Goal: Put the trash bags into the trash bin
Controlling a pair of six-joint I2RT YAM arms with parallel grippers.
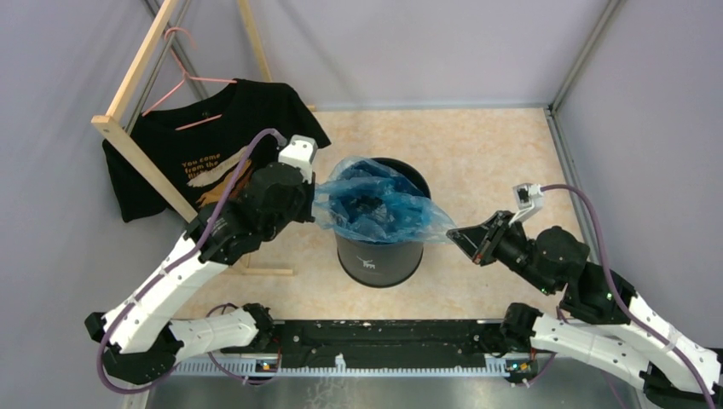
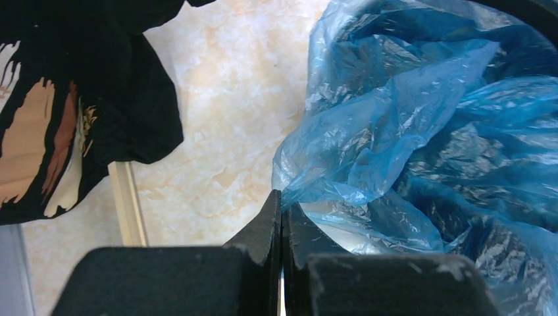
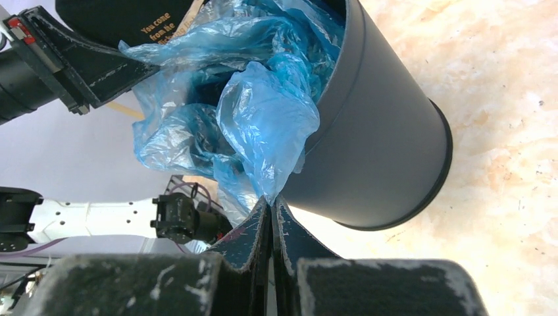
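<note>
The left fingers [image 2: 263, 234] clamped the trash bag [image 1: 375, 209] left of the trash bin [image 1: 401, 256]; the right fingers [image 3: 253, 230] clamped it right of the bin.

Trash bag [image 1: 384, 209] thin crinkly glossy blue plastic; trash bin [image 1: 379, 256] smooth matt; T-shirt [image 1: 170, 153] cloth; rack [image 1: 136, 72] wood.

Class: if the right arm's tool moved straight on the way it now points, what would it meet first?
The right tool would meet the light-blue trash bag first, since its tips pinch a corner of it. Just behind that comes, probably, the upper wall of the trash bin, though depth is unclear.
</note>
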